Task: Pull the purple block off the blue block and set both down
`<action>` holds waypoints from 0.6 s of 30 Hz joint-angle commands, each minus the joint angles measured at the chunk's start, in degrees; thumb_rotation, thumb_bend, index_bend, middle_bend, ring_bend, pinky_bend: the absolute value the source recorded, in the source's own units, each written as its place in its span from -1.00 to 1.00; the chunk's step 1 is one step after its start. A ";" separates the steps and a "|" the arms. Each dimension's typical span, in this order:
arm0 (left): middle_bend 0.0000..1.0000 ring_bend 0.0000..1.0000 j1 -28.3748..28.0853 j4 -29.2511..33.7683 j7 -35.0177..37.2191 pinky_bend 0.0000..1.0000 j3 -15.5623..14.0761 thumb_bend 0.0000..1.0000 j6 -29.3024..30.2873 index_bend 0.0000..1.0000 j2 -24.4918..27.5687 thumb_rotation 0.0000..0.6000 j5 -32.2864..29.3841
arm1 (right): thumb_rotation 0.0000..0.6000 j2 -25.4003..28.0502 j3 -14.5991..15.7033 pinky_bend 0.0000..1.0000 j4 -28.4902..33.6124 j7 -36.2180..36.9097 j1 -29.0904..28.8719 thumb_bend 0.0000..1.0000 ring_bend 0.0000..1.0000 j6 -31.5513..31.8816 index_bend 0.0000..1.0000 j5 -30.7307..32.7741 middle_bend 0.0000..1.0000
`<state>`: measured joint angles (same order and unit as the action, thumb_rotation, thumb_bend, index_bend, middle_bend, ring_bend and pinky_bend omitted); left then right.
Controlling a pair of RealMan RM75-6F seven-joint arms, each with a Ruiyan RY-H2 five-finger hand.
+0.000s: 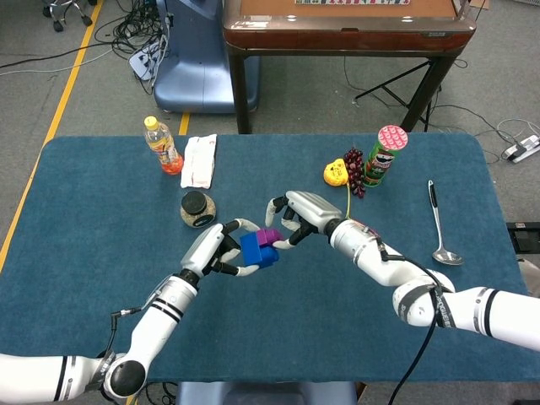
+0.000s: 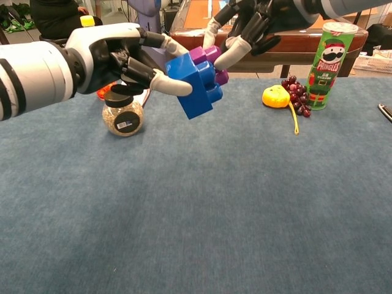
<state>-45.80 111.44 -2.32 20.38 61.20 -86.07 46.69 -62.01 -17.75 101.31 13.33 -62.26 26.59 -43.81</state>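
Above the table point(image 1: 101, 219), the left hand point(image 2: 119, 55) grips the blue block point(image 2: 195, 82) in mid-air. The right hand point(image 2: 248, 27) closes its fingers on the purple block point(image 2: 207, 58), still seated on the blue. Separation is underway; next comes a firm pull apart.

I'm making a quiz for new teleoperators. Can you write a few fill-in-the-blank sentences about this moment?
1. The left hand holds the ____ block.
2. The purple block is still ____ to the blue one.
3. Both blocks are held ____ the table.
4. The grapes lie beside a green ____ can.

Missing words: blue; attached; above; Pringles
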 commanded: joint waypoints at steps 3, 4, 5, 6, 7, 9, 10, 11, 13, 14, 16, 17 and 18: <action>1.00 0.78 -0.21 -0.03 -0.19 1.00 0.04 -0.27 0.03 0.13 -0.29 1.00 -0.04 | 1.00 -0.21 0.08 1.00 -0.21 0.32 -0.22 -0.65 1.00 -0.31 0.01 -0.28 1.00; 1.00 0.78 -0.27 -0.06 -0.28 1.00 0.05 -0.27 0.04 0.13 -0.36 1.00 -0.04 | 1.00 -0.27 0.09 1.00 -0.28 0.41 -0.29 -0.65 1.00 -0.38 0.01 -0.37 1.00; 1.00 0.78 -0.34 -0.08 -0.40 1.00 0.03 -0.27 0.05 0.13 -0.42 1.00 -0.02 | 1.00 -0.33 0.10 1.00 -0.33 0.52 -0.36 -0.64 1.00 -0.51 0.01 -0.46 1.00; 1.00 0.78 -0.39 -0.11 -0.56 1.00 -0.03 -0.27 0.05 0.13 -0.45 1.00 0.01 | 1.00 -0.36 0.10 1.00 -0.36 0.62 -0.40 -0.63 1.00 -0.62 0.01 -0.52 1.00; 1.00 0.78 -0.45 -0.15 -0.75 1.00 -0.09 -0.27 0.09 0.13 -0.49 1.00 0.04 | 1.00 -0.38 0.09 1.00 -0.40 0.72 -0.44 -0.62 1.00 -0.74 0.01 -0.60 1.00; 1.00 0.78 -0.55 -0.18 -1.06 1.00 -0.21 -0.27 0.13 0.13 -0.59 1.00 0.00 | 1.00 -0.41 0.04 1.00 -0.47 0.97 -0.49 -0.60 1.00 -1.00 0.02 -0.85 1.00; 1.00 0.78 -0.58 -0.20 -1.15 1.00 -0.26 -0.27 0.10 0.13 -0.61 1.00 -0.04 | 1.00 -0.43 0.03 1.00 -0.50 1.06 -0.48 -0.60 1.00 -1.01 0.03 -0.96 1.00; 1.00 0.78 -0.60 -0.22 -1.21 1.00 -0.31 -0.27 0.08 0.13 -0.64 1.00 -0.06 | 1.00 -0.46 0.02 1.00 -0.52 1.15 -0.47 -0.59 1.00 -1.02 0.04 -1.05 1.00; 1.00 0.78 -0.64 -0.31 -1.40 1.00 -0.45 -0.27 0.08 0.13 -0.71 1.00 -0.09 | 1.00 -0.47 0.01 1.00 -0.56 1.39 -0.46 -0.54 1.00 -1.15 0.06 -1.24 1.00; 1.00 0.78 -0.66 -0.37 -1.50 1.00 -0.54 -0.27 0.06 0.13 -0.74 1.00 -0.09 | 1.00 -0.45 0.01 1.00 -0.58 1.49 -0.44 -0.52 1.00 -1.16 0.08 -1.36 1.00; 1.00 0.78 -0.66 -0.49 -1.55 1.00 -0.59 -0.27 0.09 0.13 -0.82 1.00 -0.10 | 1.00 -0.45 0.02 1.00 -0.61 1.65 -0.41 -0.49 1.00 -1.15 0.10 -1.48 1.00; 1.00 0.78 -0.64 -0.52 -1.53 1.00 -0.61 -0.27 0.09 0.13 -0.85 1.00 -0.11 | 1.00 -0.43 0.05 1.00 -0.63 1.74 -0.40 -0.48 1.00 -1.16 0.10 -1.54 1.00; 1.00 0.78 -0.62 -0.55 -1.51 1.00 -0.63 -0.27 0.09 0.13 -0.88 1.00 -0.11 | 1.00 -0.43 0.09 1.00 -0.66 1.78 -0.40 -0.47 1.00 -1.16 0.12 -1.58 1.00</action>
<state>-46.43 110.90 -3.83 19.76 61.30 -86.94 46.59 -62.44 -17.67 100.66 15.11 -62.66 25.44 -45.38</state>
